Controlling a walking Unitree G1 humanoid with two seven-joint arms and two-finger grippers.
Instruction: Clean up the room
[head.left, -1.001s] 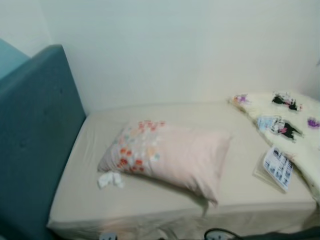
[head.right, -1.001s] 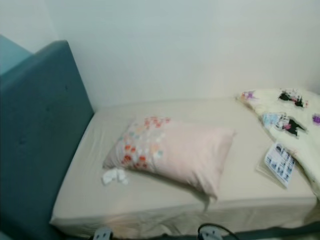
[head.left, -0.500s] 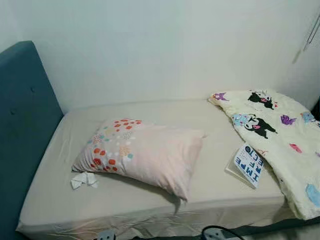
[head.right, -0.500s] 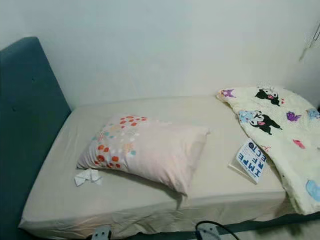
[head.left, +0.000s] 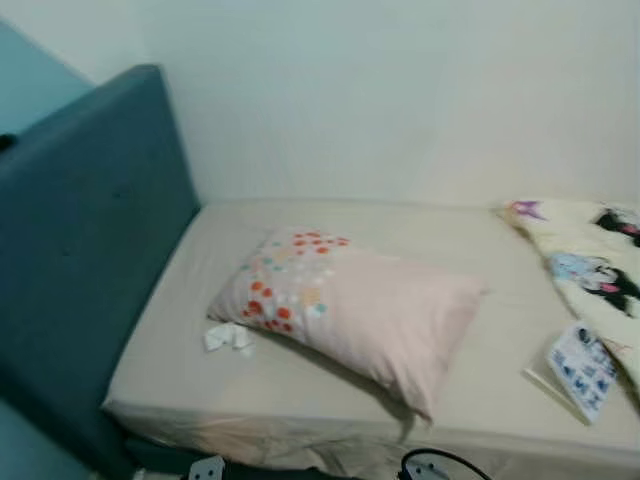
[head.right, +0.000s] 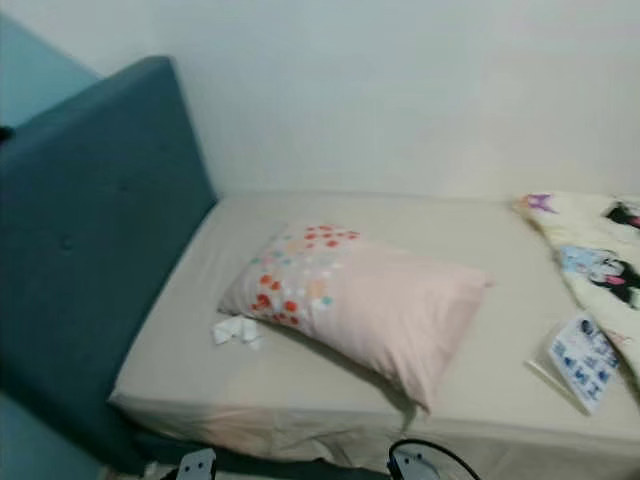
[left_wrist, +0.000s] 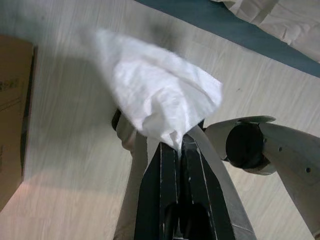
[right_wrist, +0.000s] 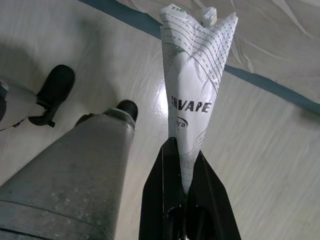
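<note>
My left gripper (left_wrist: 176, 145) is shut on a crumpled white tissue (left_wrist: 160, 100), held above the wooden floor. A crumpled printed paper wrapper (right_wrist: 195, 90) is pinched in my right gripper (right_wrist: 184, 165), also over the floor by the bed's edge. On the bed (head.left: 300, 400) lies another crumpled white tissue (head.left: 228, 337), beside the near corner of a pink pillow (head.left: 370, 315) with coloured dots. A small blue-and-white printed booklet (head.left: 585, 368) lies at the bed's right, next to a cartoon-print blanket (head.left: 600, 260).
A teal headboard (head.left: 90, 250) rises at the left. A white wall stands behind the bed. A cardboard box (left_wrist: 12, 115) sits on the floor near my left gripper. My own legs and feet (right_wrist: 55, 92) stand on the floor.
The head camera has swung left: the headboard takes up more of the picture and the blanket has slid toward the right edge. Nothing on the bed has moved.
</note>
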